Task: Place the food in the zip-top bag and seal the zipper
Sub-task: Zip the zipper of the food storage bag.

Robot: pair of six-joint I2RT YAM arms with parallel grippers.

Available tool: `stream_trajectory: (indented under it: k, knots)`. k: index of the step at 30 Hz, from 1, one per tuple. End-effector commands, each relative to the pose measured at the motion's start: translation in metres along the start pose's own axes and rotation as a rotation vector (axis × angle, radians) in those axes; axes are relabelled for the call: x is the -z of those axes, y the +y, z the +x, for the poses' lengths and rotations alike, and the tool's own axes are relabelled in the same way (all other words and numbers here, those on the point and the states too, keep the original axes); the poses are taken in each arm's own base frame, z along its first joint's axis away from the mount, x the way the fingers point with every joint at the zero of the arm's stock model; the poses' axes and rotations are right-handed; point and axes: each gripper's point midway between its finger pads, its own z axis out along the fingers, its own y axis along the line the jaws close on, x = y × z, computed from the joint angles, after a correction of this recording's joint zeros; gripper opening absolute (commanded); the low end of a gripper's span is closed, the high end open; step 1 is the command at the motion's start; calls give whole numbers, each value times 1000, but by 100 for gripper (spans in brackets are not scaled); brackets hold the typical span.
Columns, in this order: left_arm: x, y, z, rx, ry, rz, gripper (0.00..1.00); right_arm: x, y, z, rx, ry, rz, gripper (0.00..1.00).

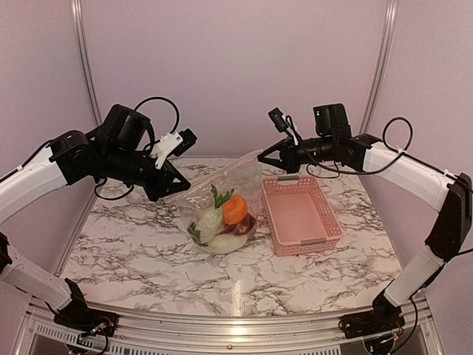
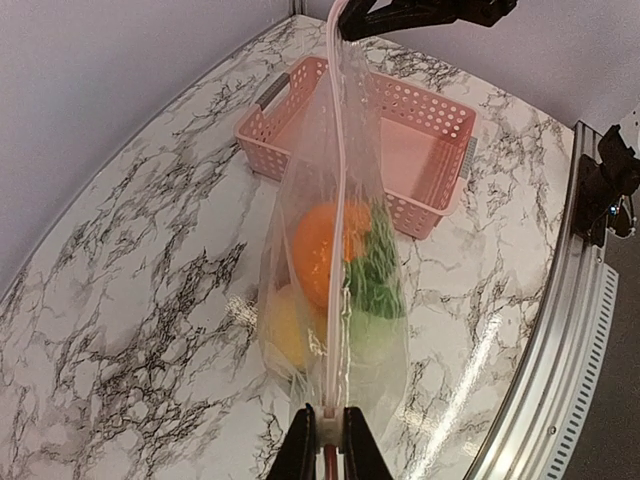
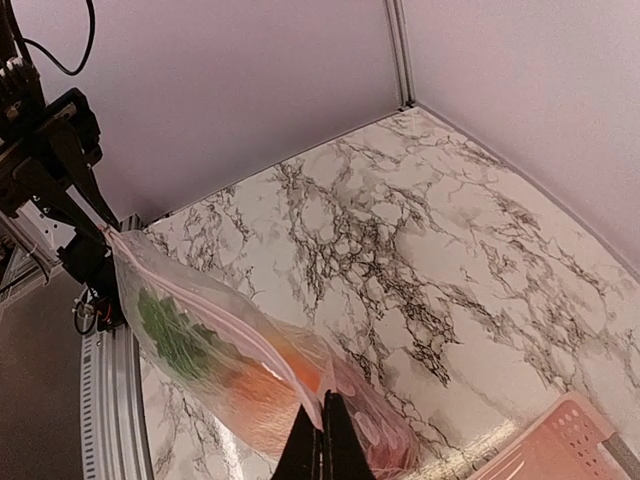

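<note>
Top external, left gripper (image 1: 169, 194) and right gripper (image 1: 260, 158) pinching zip-top bag (image 1: 225, 183) corners, food (image 1: 225, 218) inside, pink basket (image 1: 299, 219) beside

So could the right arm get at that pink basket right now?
Probably, though not freely. The pink basket lies open close by the right gripper with nothing between them, but that gripper is shut on one end of the zipper of the zip-top bag, so it would have to let go first.

Food (image 1: 225, 220) in zip-top bag (image 1: 222, 183); basket (image 1: 299, 218) right of bag, apparently just apart.
</note>
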Motion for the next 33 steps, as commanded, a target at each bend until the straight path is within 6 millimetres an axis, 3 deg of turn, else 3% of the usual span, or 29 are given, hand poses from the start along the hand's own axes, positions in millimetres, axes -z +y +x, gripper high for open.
stream_trajectory:
  k: [1, 19, 33]
  knots:
    - [11, 2, 27, 30, 78, -20, 0, 12, -21, -13, 8, -43, 92, 0]
    - [24, 9, 48, 46, 107, -70, 0, 8, -25, -11, -10, -42, 85, 0]
    - [29, 19, 49, 49, 106, -108, 0, 2, -27, -11, -22, -40, 66, 0]
